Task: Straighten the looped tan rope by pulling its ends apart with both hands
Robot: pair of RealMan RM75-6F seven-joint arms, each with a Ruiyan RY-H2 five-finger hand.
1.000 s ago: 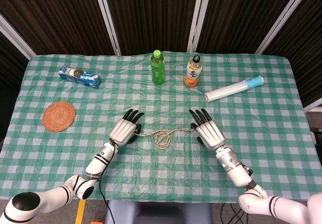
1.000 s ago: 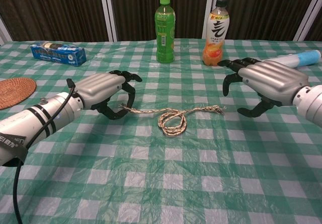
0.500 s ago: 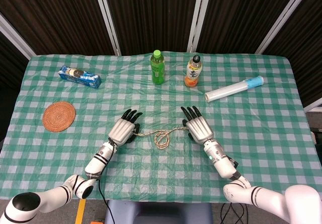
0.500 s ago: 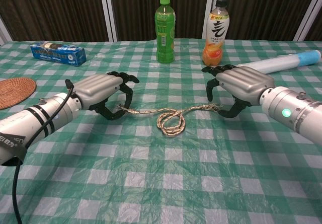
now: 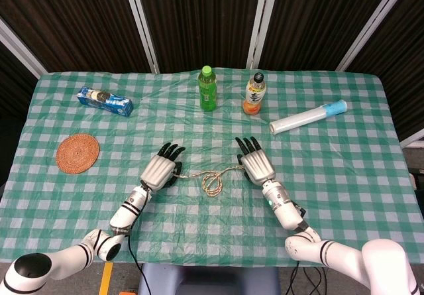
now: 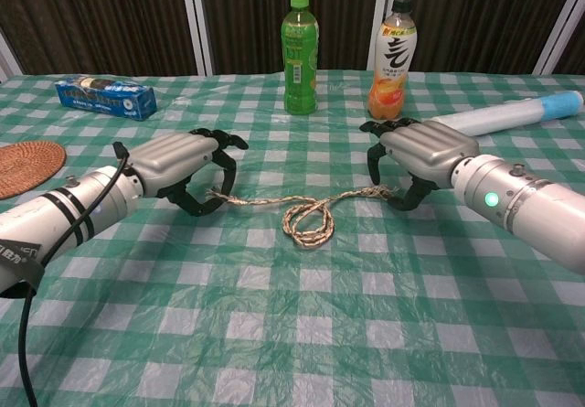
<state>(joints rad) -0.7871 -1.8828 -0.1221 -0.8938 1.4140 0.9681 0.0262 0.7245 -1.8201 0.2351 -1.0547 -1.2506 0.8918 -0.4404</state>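
a tan rope [image 6: 309,217] lies on a green-and-white checked tablecloth [image 5: 344,176], still knotted into a small loop at its middle. the left hand [image 6: 187,163], at the rope's 9 o'clock end, curls its fingers over that end and seems to grip it. the right hand [image 6: 416,154], at the 3 o'clock end, cups that end with bent fingers; whether it pinches the rope cannot be told. at 12 o'clock stand a green bottle [image 6: 300,54] and an orange drink bottle [image 6: 392,58] with unreadable label characters. a blue box [image 5: 104,101] and a woven coaster [image 5: 77,152] sit at 10 o'clock, and a white roll [image 5: 308,117] at 2 o'clock.
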